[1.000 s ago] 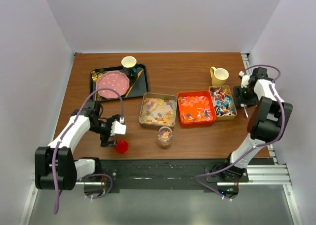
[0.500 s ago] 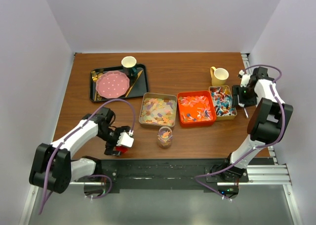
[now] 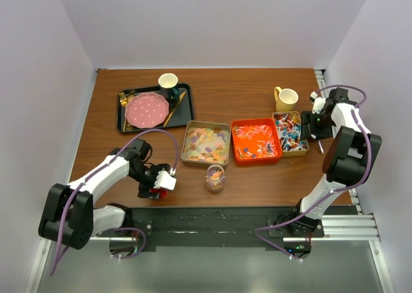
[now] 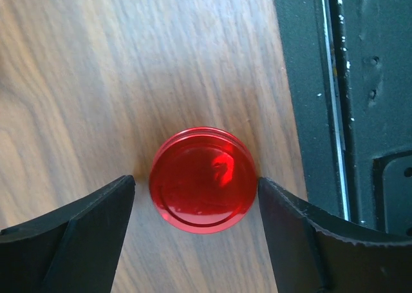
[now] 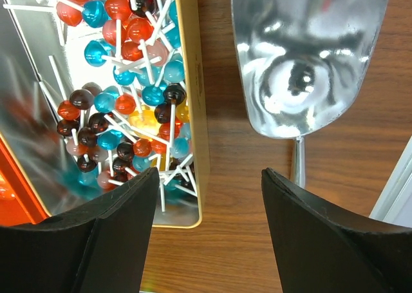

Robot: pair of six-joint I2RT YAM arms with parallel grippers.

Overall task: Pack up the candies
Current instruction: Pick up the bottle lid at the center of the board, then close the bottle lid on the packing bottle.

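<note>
We see the candies (image 3: 256, 141) sitting in three containers in a row at mid-table: pastel pieces (image 3: 206, 145) in a silver tin (image 3: 187, 143), wrapped sweets in an orange tray (image 3: 234, 142) just right of it, and lollipops (image 5: 125, 87) in a gold tin (image 5: 192, 113) touching the orange tray's right side. A few more pieces lie inside a small glass jar (image 3: 214, 178) standing near the front of the silver tin. The left fingers (image 4: 84, 228) are low over the table (image 4: 84, 67) near its front edge, spread just wider than a round red disc (image 4: 203, 179) that rests flat between them. Each finger is close against the disc's side, and we cannot tell whether either one touches it. The right fingers (image 5: 109, 228) are wide apart and hold nothing. They hover above the gold tin's right rim, with a shiny metal scoop (image 5: 309, 55) lying on the wood just beside that tin. A yellow mug (image 3: 286, 99) stands behind the gold tin. At the far left of the table a black tray (image 3: 187, 100) carries a pink plate (image 3: 147, 109) and a cup (image 3: 168, 82).
</note>
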